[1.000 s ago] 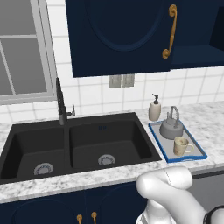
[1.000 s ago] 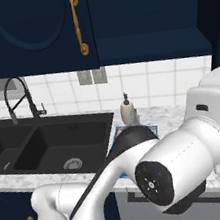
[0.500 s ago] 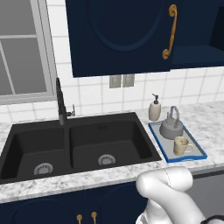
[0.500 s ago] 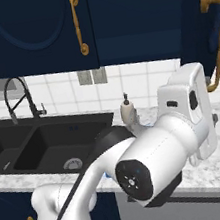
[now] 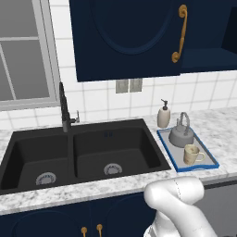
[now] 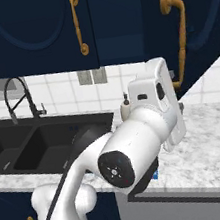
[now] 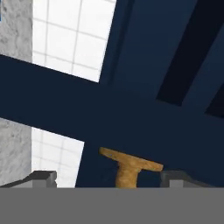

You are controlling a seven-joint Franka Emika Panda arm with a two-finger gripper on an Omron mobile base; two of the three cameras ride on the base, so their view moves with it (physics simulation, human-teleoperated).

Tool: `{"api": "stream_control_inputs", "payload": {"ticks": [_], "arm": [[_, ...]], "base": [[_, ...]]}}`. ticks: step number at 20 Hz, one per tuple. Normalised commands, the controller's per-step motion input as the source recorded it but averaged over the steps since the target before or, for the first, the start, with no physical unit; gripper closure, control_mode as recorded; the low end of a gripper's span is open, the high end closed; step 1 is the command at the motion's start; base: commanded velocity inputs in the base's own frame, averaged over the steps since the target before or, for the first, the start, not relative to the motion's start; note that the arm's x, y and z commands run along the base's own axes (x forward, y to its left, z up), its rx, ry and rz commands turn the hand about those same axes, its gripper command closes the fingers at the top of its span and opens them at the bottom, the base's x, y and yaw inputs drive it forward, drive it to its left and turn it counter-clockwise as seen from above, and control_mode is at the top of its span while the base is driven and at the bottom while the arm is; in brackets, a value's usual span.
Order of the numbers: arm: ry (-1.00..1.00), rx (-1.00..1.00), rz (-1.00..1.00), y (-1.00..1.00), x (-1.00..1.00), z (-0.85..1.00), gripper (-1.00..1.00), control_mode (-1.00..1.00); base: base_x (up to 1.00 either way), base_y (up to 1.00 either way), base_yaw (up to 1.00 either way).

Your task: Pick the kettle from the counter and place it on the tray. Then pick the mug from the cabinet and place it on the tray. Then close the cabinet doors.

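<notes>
Jaws spread beside the golden handle point(image 7: 130, 167), its length cut off

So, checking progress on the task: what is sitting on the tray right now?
On the tray stand the kettle and, nearer the counter's front edge, the mug. The tray floor beneath both is covered; the rest looks bare.

The grey metal kettle point(image 5: 180, 134) stood upright on the blue-rimmed tray point(image 5: 207, 157), with the cream mug point(image 5: 192, 154) just in front of it, handle pointing right. The tray lay on the speckled surface point(image 5: 221, 126) right of the black sink. Above, the left cabinet door point(image 5: 125, 37) was shut; the right door point(image 6: 193, 22) stood swung open, golden handle point(image 6: 180, 34) facing out
</notes>
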Motion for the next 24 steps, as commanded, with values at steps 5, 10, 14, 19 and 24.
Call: {"api": "stream_control_inputs", "payload": {"ticks": [5,10,14,19,24], "arm": [[0.08,0.00,0.20,0.55,0.85,-0.03,-1.00,-1.00],[0.12,0.00,0.18,0.50,0.92,-0.11,-1.00,-1.00],[0.10,0.00,0.18,0.51,0.94,-0.15,-1.00,-1.00],[0.05,0.00,0.17,0.51,0.98,-0.24,-1.00,-1.00],[0.04,0.00,0.11,0.41,1.00,-0.21,-1.00,-1.00]], "base": [[0.00,0.00,0.00],[0.00,0.00,0.00],[0.00,0.00,0.00],[0.00,0.00,0.00],[0.00,0.00,0.00]]}}
